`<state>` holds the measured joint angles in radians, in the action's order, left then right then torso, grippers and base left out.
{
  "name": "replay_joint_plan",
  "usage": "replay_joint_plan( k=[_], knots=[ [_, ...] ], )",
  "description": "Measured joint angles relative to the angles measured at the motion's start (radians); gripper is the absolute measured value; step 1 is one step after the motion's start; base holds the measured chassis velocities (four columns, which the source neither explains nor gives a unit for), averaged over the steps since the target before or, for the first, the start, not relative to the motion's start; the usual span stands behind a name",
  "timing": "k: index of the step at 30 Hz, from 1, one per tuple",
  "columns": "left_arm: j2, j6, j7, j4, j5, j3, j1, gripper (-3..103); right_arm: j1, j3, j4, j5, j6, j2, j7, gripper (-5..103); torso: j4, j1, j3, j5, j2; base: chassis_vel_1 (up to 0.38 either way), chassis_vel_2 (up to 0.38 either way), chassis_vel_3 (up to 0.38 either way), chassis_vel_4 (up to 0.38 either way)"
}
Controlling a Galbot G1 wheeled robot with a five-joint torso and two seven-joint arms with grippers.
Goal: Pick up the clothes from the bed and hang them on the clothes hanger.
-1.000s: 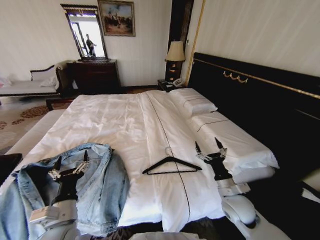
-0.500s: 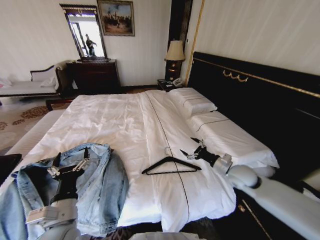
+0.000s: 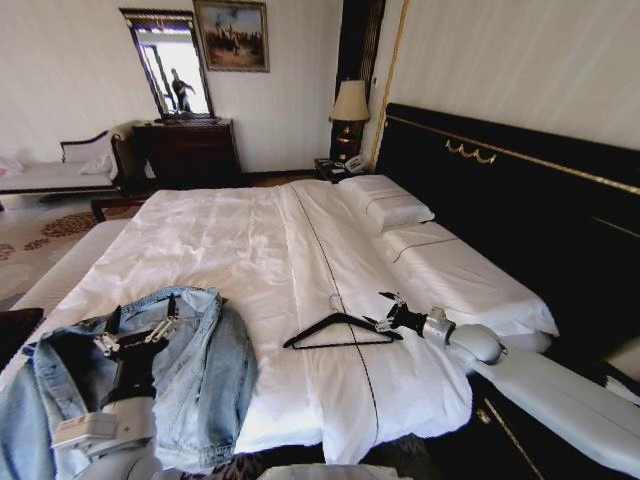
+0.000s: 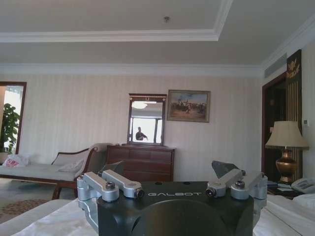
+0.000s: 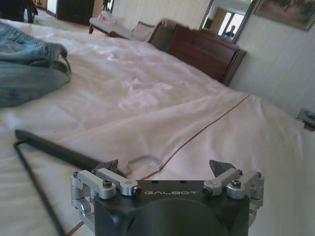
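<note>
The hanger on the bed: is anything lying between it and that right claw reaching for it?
Nothing visible. The right gripper, fingers open, sits low over the white sheet right beside the hanger, with only bare bed between them. The jacket lies off to the hanger's other side, under the left gripper.

The left gripper (image 4: 172,179) points level across the room, its jaws spread wide with nothing between them, and white bed (image 4: 44,221) sheets show low at both sides of it. Beyond stand a dark dresser (image 4: 140,162) with a mirror (image 4: 146,119) above, a framed painting (image 4: 188,105) beside that, a daybed (image 4: 47,169) and a lamp (image 4: 287,147).
</note>
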<state>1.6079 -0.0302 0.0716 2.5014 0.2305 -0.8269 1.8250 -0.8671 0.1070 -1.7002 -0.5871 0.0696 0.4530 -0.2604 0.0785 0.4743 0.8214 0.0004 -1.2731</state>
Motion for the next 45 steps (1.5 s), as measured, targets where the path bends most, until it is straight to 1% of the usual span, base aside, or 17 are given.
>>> replay_joint_plan(
  k=[4,6,8,9,11,13,18,20,22,27,30,33,34,36,37,40,45],
  knots=[
    [0.000,0.001,0.005,0.000,0.000,-0.005,0.000,100,-0.015,-0.026,-0.049,0.000,0.060,-0.061,0.057,100,0.0000,0.000,0.000,-0.0009,0.000,0.000,0.000,0.000,0.000],
    [0.000,0.002,0.009,0.000,0.000,-0.006,-0.001,100,-0.045,-0.038,-0.098,-0.007,0.084,-0.098,0.153,100,0.0004,0.000,0.000,-0.0005,0.000,0.000,0.000,0.000,0.000],
    [0.001,0.002,0.013,0.000,0.000,-0.007,0.000,100,-0.085,-0.053,-0.161,-0.056,0.092,-0.129,0.299,100,0.0005,0.000,0.000,-0.0006,0.000,0.000,0.000,0.000,0.000],
    [0.001,0.002,0.013,0.000,0.000,-0.007,0.000,100,-0.085,-0.053,-0.161,-0.056,0.092,-0.129,0.299,100,0.0005,0.000,0.000,-0.0006,0.000,0.000,0.000,0.000,0.000],
    [0.001,0.003,0.020,0.000,0.002,-0.013,0.001,100,-0.114,-0.069,-0.224,-0.142,0.092,-0.148,0.401,100,0.0003,0.000,0.000,-0.0004,0.000,0.000,0.000,0.000,0.000],
    [0.001,0.003,0.026,0.000,0.004,-0.016,0.001,100,-0.114,-0.086,-0.261,-0.223,0.087,-0.155,0.435,100,0.0003,0.000,0.000,-0.0006,0.000,0.000,0.000,0.000,0.000],
    [0.001,0.007,0.031,0.000,0.004,-0.013,0.001,100,-0.078,-0.094,-0.243,-0.289,0.078,-0.149,0.354,100,0.0001,0.000,0.000,-0.0005,0.000,0.000,0.000,0.000,0.000],
    [0.000,0.011,0.038,0.000,0.004,-0.006,0.004,100,-0.028,-0.092,-0.175,-0.304,0.061,-0.144,0.180,100,-0.0001,0.000,0.000,-0.0005,0.000,0.000,0.000,0.000,0.000],
    [-0.002,0.012,0.042,0.000,0.004,-0.003,0.003,100,0.035,-0.047,-0.111,-0.266,0.054,-0.143,0.090,100,0.0003,0.000,0.000,-0.0005,0.000,0.000,0.000,0.000,0.000],
    [-0.002,0.015,0.044,0.000,0.001,0.000,0.000,100,0.182,0.096,0.026,-0.222,0.096,-0.094,0.023,100,0.0002,0.000,0.000,-0.0003,0.000,0.000,0.000,0.000,0.000],
    [-0.003,0.015,0.045,-0.001,0.000,-0.002,0.002,100,0.217,0.136,0.056,-0.240,0.107,-0.062,0.022,100,0.0002,0.000,0.000,-0.0003,0.000,0.000,0.000,0.000,0.000],
    [-0.003,0.017,0.046,-0.001,-0.002,-0.009,0.005,100,0.318,0.257,0.083,-0.256,0.098,-0.004,0.065,100,0.0000,0.000,0.000,-0.0004,0.000,0.000,0.000,0.000,0.000],
    [-0.003,0.017,0.046,-0.001,-0.002,-0.009,0.005,100,0.318,0.257,0.083,-0.256,0.098,-0.004,0.065,100,0.0000,0.000,0.000,-0.0004,0.000,0.000,0.000,0.000,0.000],
    [-0.001,0.020,0.046,-0.001,-0.006,-0.013,0.004,100,0.407,0.372,0.107,-0.234,0.077,0.034,0.113,100,0.0000,0.000,0.000,-0.0005,0.000,0.000,0.000,0.000,0.000],
    [-0.001,0.020,0.046,-0.001,-0.006,-0.013,0.004,100,0.407,0.372,0.107,-0.234,0.077,0.034,0.113,100,0.0000,0.000,0.000,-0.0005,0.000,0.000,0.000,0.000,0.000],
    [0.001,0.021,0.047,-0.001,-0.013,-0.017,0.006,100,0.554,0.555,0.165,-0.216,0.062,0.102,0.192,100,0.0000,0.000,0.000,-0.0006,0.000,0.000,0.000,0.000,0.000],
    [0.001,0.021,0.049,-0.001,-0.015,-0.018,0.003,100,0.657,0.682,0.243,-0.217,0.085,0.177,0.206,100,0.0000,0.000,0.000,-0.0006,0.000,0.000,0.000,0.000,0.000]
  ],
)
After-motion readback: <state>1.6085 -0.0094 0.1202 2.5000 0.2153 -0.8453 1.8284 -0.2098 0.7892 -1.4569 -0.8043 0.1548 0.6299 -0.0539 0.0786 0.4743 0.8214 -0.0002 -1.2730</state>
